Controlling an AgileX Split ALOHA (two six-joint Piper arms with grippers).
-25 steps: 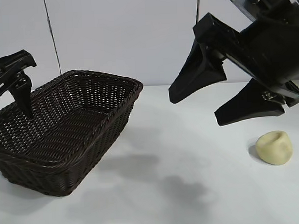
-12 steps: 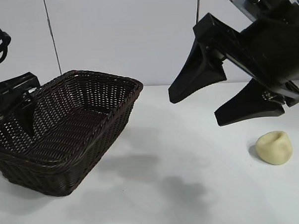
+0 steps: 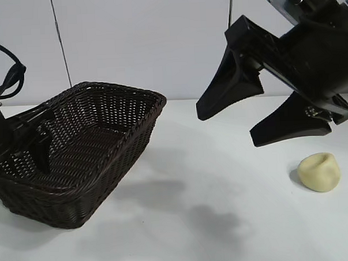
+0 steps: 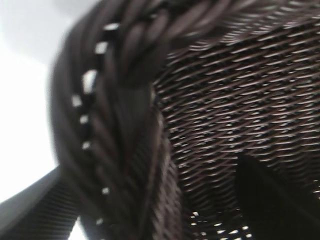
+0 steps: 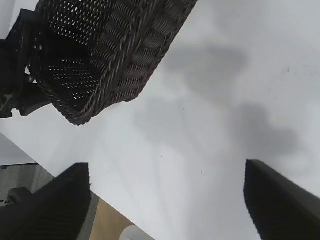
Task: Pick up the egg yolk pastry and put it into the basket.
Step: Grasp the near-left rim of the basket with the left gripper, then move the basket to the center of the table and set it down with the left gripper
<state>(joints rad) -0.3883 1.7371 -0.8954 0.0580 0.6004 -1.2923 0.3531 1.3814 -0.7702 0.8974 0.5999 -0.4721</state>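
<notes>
Exterior view — left hand (image 3: 39, 149) spread, sunk lower inside basket (image 3: 133, 118), right hand (image 3: 257, 112) spread.

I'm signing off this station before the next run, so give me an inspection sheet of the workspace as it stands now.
Surface: white table, bare apart from soft shadows.
Job's things: egg yolk pastry lies on the table at the exterior view's right, apart from the basket, which holds no pastry.
Clutter: nothing seen.
Grippers: left gripper open, straddling the basket's left wall, one finger inside; right gripper open, in the air above and left of the pastry, holding nothing.
Cables: black cable loops above the left arm.
Surroundings: pale panelled wall behind.
</notes>
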